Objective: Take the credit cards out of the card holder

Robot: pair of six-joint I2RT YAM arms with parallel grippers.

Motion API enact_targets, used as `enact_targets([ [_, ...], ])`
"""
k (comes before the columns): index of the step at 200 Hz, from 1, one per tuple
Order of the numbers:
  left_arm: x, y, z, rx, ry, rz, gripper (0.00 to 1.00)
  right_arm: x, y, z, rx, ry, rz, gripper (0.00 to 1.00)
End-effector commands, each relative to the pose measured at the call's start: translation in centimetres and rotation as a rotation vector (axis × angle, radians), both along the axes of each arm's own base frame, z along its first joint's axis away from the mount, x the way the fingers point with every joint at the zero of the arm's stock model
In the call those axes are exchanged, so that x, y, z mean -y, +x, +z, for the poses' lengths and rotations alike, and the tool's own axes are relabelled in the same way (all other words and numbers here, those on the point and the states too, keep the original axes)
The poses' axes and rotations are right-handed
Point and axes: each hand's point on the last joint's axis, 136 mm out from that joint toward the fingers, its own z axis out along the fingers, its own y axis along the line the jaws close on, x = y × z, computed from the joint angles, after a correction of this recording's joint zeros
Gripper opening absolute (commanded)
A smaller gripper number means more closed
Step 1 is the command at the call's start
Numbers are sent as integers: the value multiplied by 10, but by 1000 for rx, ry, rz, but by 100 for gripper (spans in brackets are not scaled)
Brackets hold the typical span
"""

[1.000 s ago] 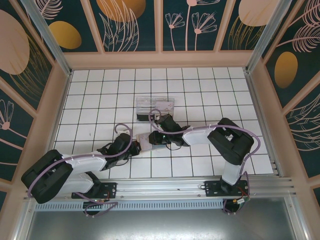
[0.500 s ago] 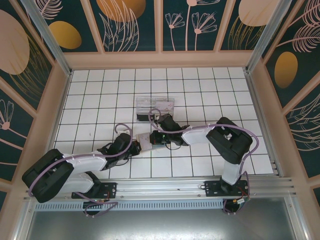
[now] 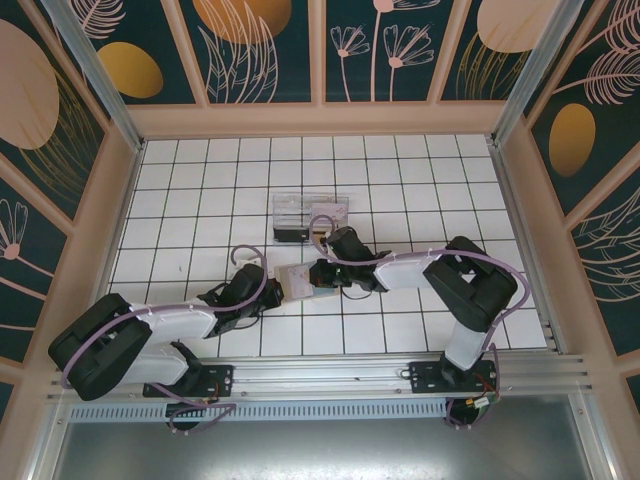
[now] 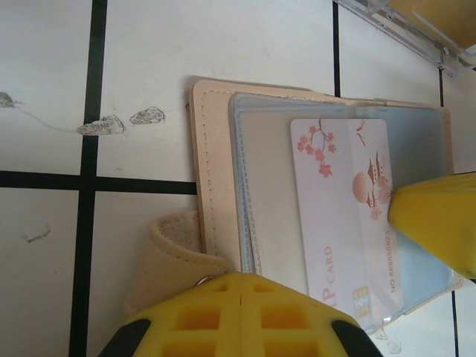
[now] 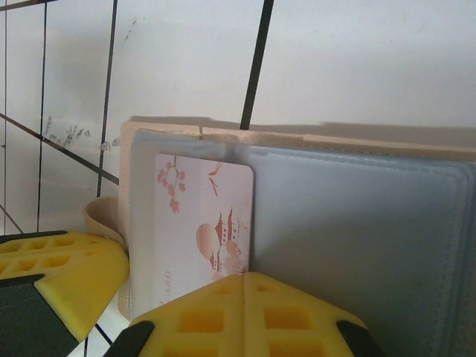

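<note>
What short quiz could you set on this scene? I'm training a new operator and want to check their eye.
1. True or false: the card holder lies open on the tiles.
2. The marks on the credit card are: A green, B pink, C black?
3. What stands beyond the holder in the top view?
Key: 1 true; 2 B; 3 a clear plastic box.

Both arms are stretched out low and angled inward, so the wrists nearly meet in the middle. Left gripper (image 4: pixel 241 288) has its yellow fingers pinched together, and the right gripper (image 5: pixel 244 288) looks closed up too.
</note>
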Motion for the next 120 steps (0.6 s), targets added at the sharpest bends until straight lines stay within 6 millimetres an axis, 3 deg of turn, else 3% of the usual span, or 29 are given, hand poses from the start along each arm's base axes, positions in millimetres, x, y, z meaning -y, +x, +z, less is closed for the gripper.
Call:
enact_targets([
  [1, -19, -8, -19, -62, 85, 40, 0, 0, -2, 6, -6, 24, 6, 12],
  [9, -18, -8, -18, -59, 82, 37, 0, -3, -3, 7, -10, 36, 13, 20],
  [20, -17, -8, -19, -60, 81, 33, 0, -5, -3, 5, -22, 44, 19, 23],
  [76, -14, -7, -19, -62, 68, 23, 0, -13, -5, -4, -51, 48, 32, 24],
  [93, -13, -7, -19, -64, 65, 21, 0, -16, -4, -3, -49, 53, 36, 22],
  [120, -13, -8, -20, -67, 67, 19, 0, -13, -3, -4, -49, 45, 26, 5],
])
